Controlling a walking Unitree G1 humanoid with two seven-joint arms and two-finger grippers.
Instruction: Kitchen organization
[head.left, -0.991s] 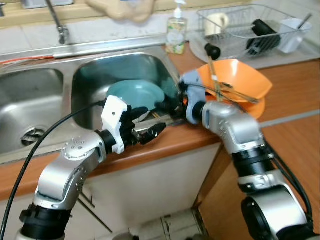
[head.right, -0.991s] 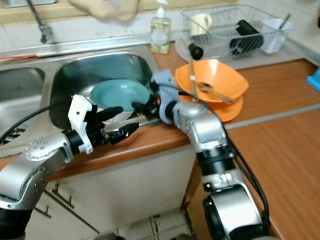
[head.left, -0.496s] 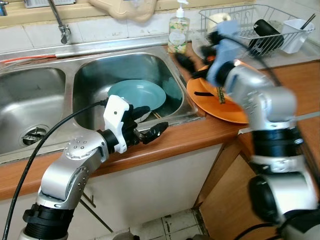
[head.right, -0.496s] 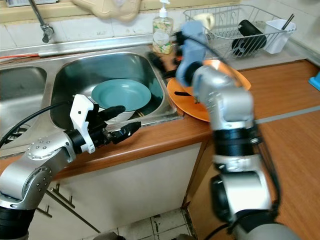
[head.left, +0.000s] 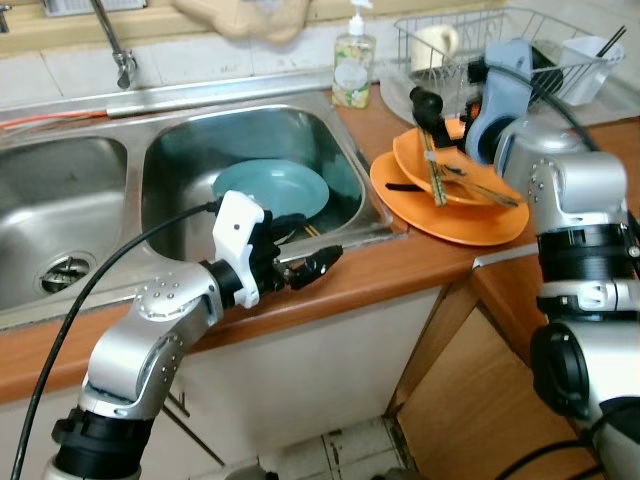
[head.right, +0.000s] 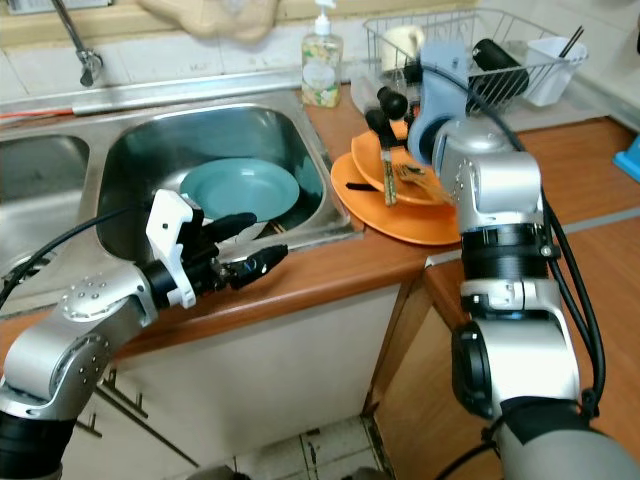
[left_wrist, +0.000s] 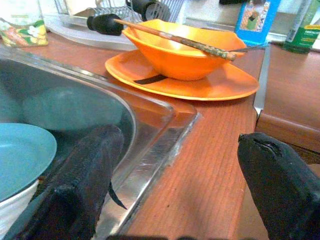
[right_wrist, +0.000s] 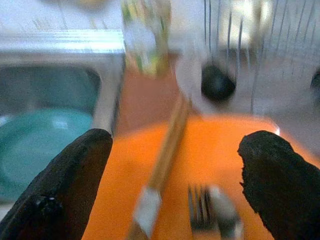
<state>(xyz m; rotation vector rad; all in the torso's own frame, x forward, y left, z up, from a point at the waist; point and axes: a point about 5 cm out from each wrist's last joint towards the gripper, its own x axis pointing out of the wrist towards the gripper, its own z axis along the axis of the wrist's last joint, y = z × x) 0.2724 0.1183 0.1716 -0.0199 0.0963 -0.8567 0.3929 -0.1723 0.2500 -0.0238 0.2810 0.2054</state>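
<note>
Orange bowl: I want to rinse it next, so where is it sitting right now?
In the left eye view the orange bowl sits on the orange plate on the wooden counter, right of the sink and in front of the dish rack.

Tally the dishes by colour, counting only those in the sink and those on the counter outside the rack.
Orange: 2, the orange bowl stacked on the orange plate, on the counter beside the sink.
Teal: 1, the teal plate in the right sink basin.
Total: 3.
</note>
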